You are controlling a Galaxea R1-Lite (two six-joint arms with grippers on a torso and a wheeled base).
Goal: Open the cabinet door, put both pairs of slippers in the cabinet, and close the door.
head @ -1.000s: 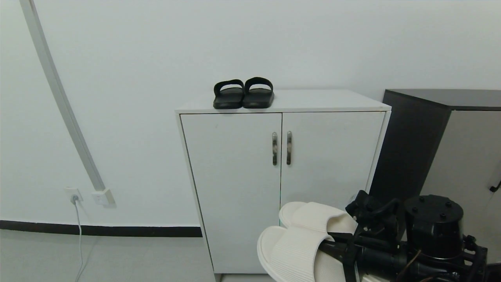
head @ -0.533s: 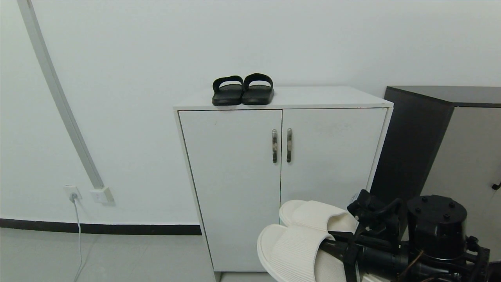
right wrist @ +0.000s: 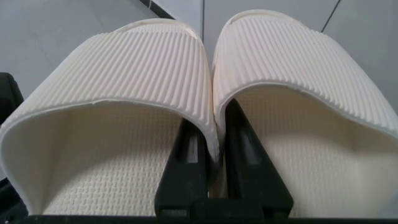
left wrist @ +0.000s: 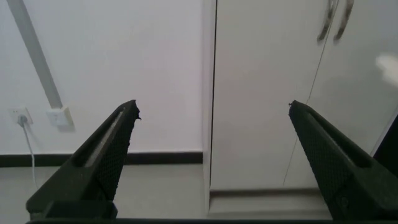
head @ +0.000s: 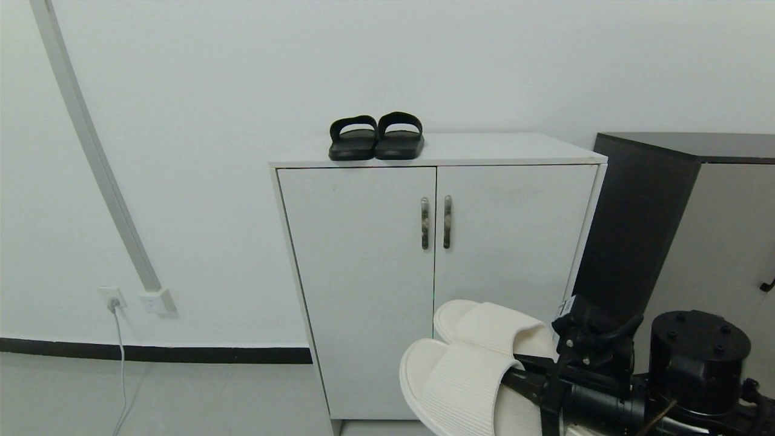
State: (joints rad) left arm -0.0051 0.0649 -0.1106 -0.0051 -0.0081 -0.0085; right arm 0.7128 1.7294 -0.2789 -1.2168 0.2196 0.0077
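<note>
Standing against the wall in the head view, the cabinet (head: 363,272) has both doors shut, with black slippers (head: 375,138) side by side on its top, toward the left. White slippers (head: 472,363) hang low before the right door. In the left wrist view, the left gripper (left wrist: 214,112) is spread wide, facing the cabinet. In the right wrist view, the right gripper (right wrist: 214,149) is clamped on the white slippers' touching inner walls, one finger under each strap.

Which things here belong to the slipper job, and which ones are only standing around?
Job: white cabinet, doors shut; door handles; black slippers on top of it; cream slippers held by the right gripper; left gripper, open.
Standing around: dark cabinet beside it; wall socket; cable duct on the wall.
</note>
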